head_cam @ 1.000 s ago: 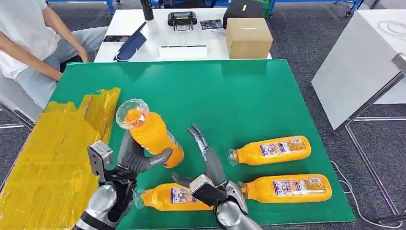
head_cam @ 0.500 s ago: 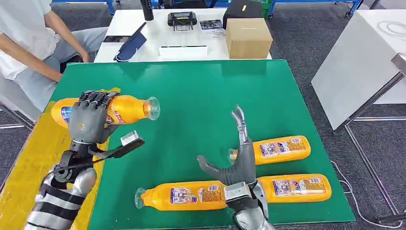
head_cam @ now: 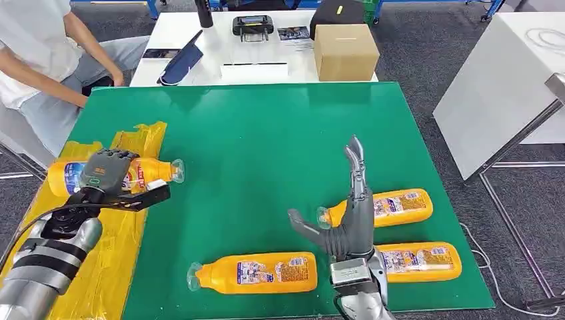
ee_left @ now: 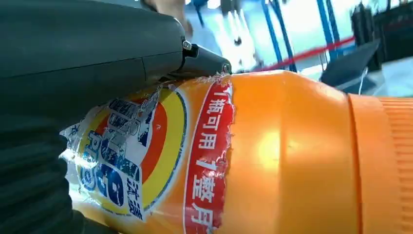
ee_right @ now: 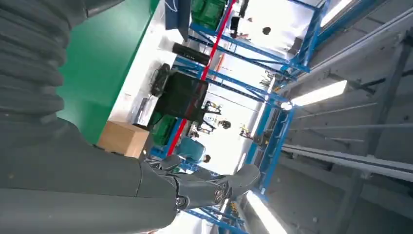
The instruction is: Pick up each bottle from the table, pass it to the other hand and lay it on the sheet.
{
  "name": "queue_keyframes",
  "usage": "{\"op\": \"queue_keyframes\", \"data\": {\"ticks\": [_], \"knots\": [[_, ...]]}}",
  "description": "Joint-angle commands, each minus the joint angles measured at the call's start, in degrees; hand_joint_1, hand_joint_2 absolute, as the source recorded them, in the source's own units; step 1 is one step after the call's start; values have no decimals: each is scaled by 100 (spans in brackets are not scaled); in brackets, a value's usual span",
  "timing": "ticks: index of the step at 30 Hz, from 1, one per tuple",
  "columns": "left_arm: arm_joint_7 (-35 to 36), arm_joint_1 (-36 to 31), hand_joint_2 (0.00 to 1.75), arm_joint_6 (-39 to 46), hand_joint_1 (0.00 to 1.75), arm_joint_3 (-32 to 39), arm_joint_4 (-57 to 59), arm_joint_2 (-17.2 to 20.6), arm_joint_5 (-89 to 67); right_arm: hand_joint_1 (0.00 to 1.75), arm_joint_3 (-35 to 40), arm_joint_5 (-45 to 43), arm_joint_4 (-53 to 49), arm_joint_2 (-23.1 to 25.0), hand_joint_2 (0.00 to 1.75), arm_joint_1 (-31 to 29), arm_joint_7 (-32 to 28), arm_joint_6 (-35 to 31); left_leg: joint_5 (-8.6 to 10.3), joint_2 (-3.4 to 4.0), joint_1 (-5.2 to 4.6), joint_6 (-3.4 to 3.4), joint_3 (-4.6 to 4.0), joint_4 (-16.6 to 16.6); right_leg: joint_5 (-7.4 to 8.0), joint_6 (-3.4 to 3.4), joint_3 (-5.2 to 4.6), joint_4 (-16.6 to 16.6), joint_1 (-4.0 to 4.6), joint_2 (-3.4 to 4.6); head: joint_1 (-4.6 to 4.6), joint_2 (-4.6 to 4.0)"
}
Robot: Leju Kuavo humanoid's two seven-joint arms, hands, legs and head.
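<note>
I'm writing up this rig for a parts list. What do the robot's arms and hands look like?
Both arms are silver metal; the left arm carries black bands and a thin black cable. The left hand is dark grey with a small green mark on its back. The right hand is dark grey with long, slim fingers, a thick thumb and a silver block at the wrist.

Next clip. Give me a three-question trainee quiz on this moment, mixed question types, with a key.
1. True or false: the robot's left hand holds an orange plastic bottle with a clear cap over the crinkled yellow sheet.
2. How many orange bottles lie on the green table mat?
3. The right hand is: A) gripping a bottle, B) open, fingers raised, C) resting on the brown cardboard box.

Key: 1 true; 2 three; 3 B.
</note>
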Motion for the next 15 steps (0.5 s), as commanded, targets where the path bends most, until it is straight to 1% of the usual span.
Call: {"op": "queue_keyframes", "data": {"ticks": [1,4,5,6,9,12,15], "knots": [[-558,887,175,-115,175,226,-269,124,1235,0,-168,-92,199,-129,175,-32,12,2,-8,22,1,-1,32,-15,1,-3,25,-17,1,25,-2,0],[-768,1247,175,-184,175,370,-607,105,1696,0,-187,-123,249,-134,175,-30,20,19,-13,15,10,-1,32,-8,-3,-5,30,-19,10,19,2,0],[-877,1355,175,-229,175,416,-705,87,1862,0,-187,-132,277,-138,175,-41,25,31,-5,9,4,-1,11,-5,-1,-2,8,-9,4,8,0,0],[-953,1464,175,-254,175,449,-782,67,1973,0,-191,-139,310,-138,175,-53,26,37,-10,11,8,-1,23,-5,-4,-4,21,-14,8,11,0,0],[-1144,1726,175,-340,175,491,-998,-4,2227,0,-185,-157,391,-136,175,-93,20,44,-5,9,3,-1,11,-6,0,-2,8,-10,2,9,-2,0],[-1145,1738,175,-340,175,488,-997,-7,2228,0,-185,-157,391,-136,175,-93,20,44,-7,7,7,-2,22,-8,-1,-5,21,-16,6,9,-2,0],[-1145,1717,175,-340,175,497,-1004,4,2228,0,-184,-157,389,-134,175,-94,20,44,-4,-2,5,-2,13,-7,1,-4,14,-12,5,2,0,0]]}}
